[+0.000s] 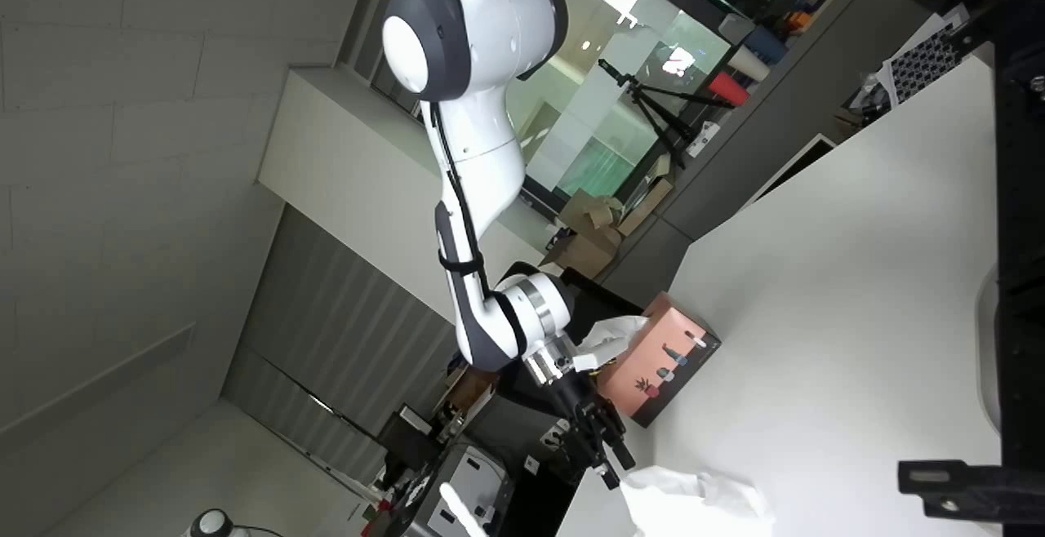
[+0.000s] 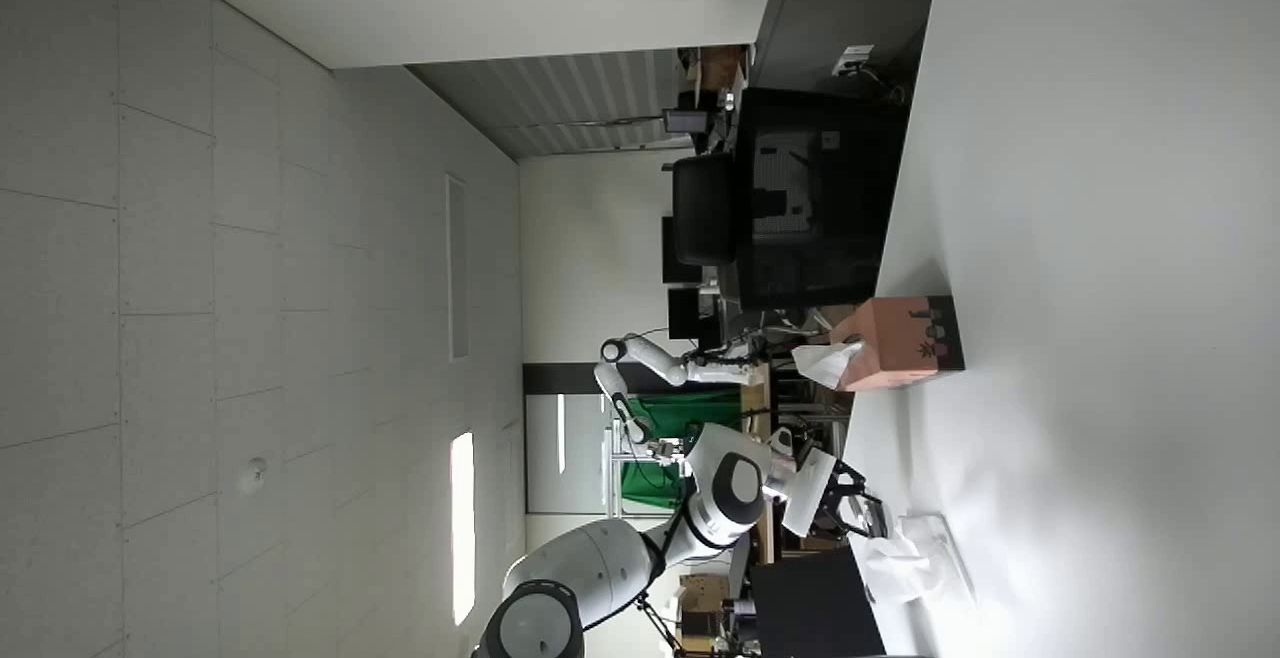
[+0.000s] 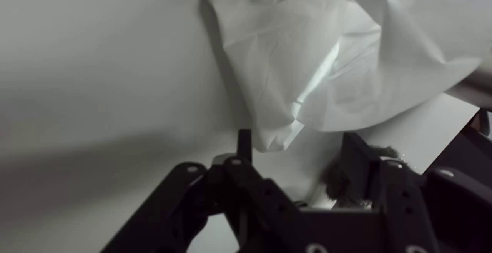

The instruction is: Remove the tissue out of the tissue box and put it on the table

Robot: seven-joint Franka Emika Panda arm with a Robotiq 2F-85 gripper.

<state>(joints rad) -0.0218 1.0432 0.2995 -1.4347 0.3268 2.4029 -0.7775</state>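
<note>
In an exterior view the crumpled white paper tissue [image 1: 698, 504] on the smooth white surface [image 1: 849, 317] is cut off at the bottom, as it is at the top of the wrist view. The black two-fingered tool [image 3: 297, 139] is spread wide near the tissue's narrow tip, gripping nothing, though whether a finger brushes the paper is hard to tell. One rectangular pink tissue box [image 2: 900, 338] with a black base stands apart, a second white tissue [image 2: 828, 363] poking from its top.
</note>
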